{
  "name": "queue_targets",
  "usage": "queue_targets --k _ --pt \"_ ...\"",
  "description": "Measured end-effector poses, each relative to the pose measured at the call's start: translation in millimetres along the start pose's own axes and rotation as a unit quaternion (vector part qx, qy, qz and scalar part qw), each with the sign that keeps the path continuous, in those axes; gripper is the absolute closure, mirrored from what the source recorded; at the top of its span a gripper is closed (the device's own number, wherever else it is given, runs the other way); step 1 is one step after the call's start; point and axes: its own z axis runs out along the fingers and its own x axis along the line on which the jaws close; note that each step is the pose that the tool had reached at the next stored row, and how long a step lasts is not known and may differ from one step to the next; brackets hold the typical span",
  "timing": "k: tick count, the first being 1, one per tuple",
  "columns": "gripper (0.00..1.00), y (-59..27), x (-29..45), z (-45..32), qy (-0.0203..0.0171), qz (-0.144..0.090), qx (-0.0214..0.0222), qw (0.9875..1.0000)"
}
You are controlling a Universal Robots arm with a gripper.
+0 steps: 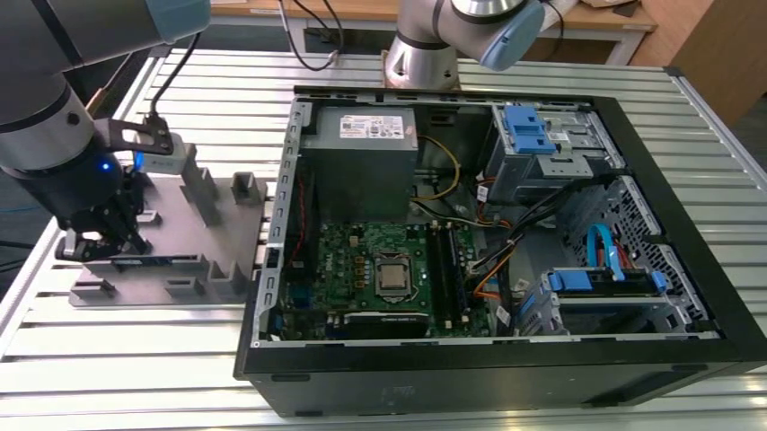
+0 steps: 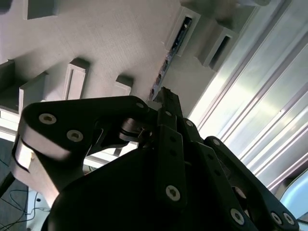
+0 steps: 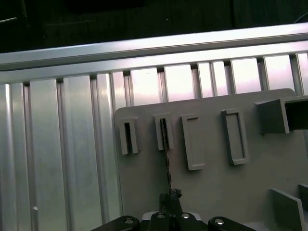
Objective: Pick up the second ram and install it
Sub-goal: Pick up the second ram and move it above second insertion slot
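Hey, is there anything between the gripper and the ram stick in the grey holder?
Nothing visible. In the first wrist view the gripper is closed on the second ram, which stands on edge in a slot of the grey holder, with no object between them.

You have a ribbed aluminium table (image 1: 132, 377) under everything, slats running across the exterior view, bright glare on those slats in both wrist views, a light wooden desk (image 1: 246, 9) behind it, a wooden panel (image 1: 719, 45) at the exterior view's right, dark floor (image 1: 246, 38) beneath the desk
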Motion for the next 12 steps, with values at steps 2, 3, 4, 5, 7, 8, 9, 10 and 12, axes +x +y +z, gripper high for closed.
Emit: queue_targets --k 2,3,4,5,7,8,9,10,12 --pt "0.89 0.0 0.0 0.0 0.0003 -0.006 -0.0001 1.0000" --pt "0.89 0.0 0.0 0.0 0.0004 -0.010 -0.0002 1.0000" --pt "0.89 0.0 0.0 0.0 0.0006 -0.013 -0.0003 0.9999" --pt "0.89 0.0 0.0 0.0 0.0007 -0.016 -0.0003 0.9999" --pt "0.89 0.0 0.0 0.0 0.0010 -0.022 -0.0005 0.9997" --pt "0.89 0.0 0.0 0.0 0.0011 -0.025 -0.0006 0.9997" --pt "0.89 0.0 0.0 0.0 0.0012 -0.029 -0.0006 0.9996" --pt "0.89 0.0 0.0 0.0 0.0014 -0.032 -0.0007 0.9995" --pt "0.89 0.0 0.0 0.0 0.0016 -0.038 -0.0008 0.9993"
